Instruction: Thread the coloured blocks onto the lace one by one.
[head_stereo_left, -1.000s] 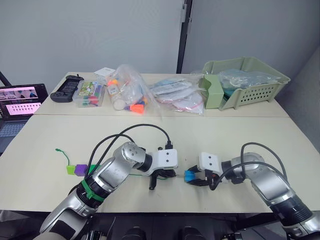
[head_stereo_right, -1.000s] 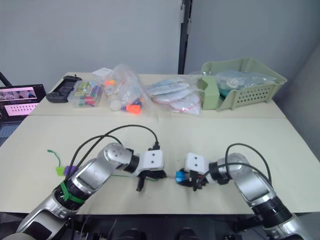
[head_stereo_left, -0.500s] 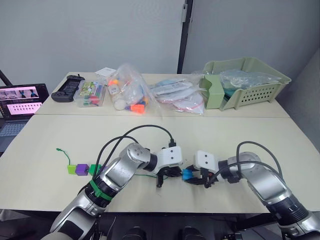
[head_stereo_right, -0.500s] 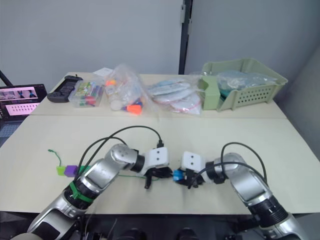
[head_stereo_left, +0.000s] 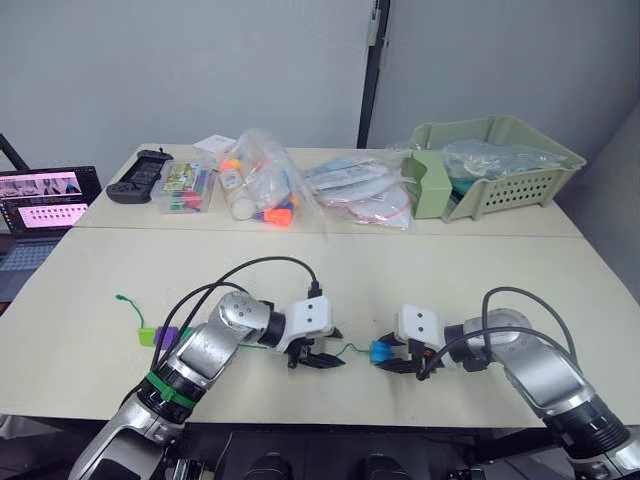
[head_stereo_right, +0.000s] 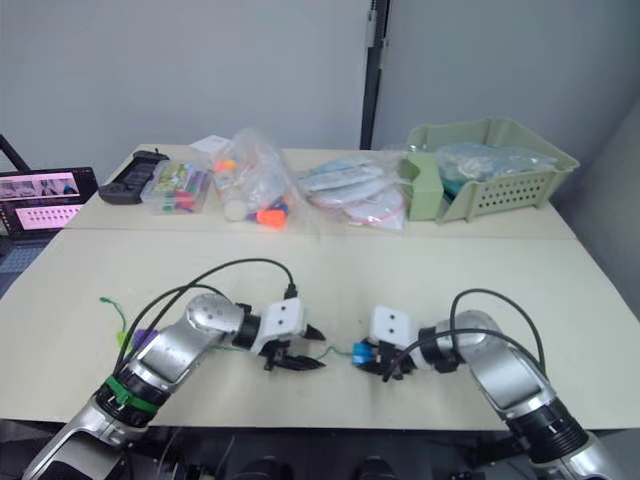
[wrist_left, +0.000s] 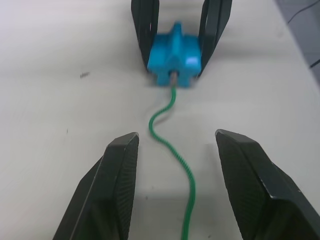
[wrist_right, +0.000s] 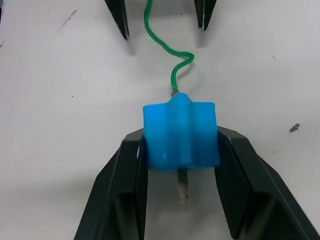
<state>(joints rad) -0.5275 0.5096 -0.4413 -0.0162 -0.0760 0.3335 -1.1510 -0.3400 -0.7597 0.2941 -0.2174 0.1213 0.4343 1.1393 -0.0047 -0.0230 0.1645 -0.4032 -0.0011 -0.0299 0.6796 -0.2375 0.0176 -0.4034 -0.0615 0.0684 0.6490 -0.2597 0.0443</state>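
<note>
Two silver-grey metal arms with rounded, segmented housings. Behind the left tool (head_stereo_left: 322, 360), a white boxy wrist block, then a dark joint ring; further back along the forearm, a bright green band. Thick black cables looping above that arm into the block. Behind the right tool (head_stereo_left: 398, 364), a matching white block bearing two small dark dots, with black cables arching over the forearm. Black tapering fingers (wrist_left: 117, 182) with flat inner faces on both tools.
</note>
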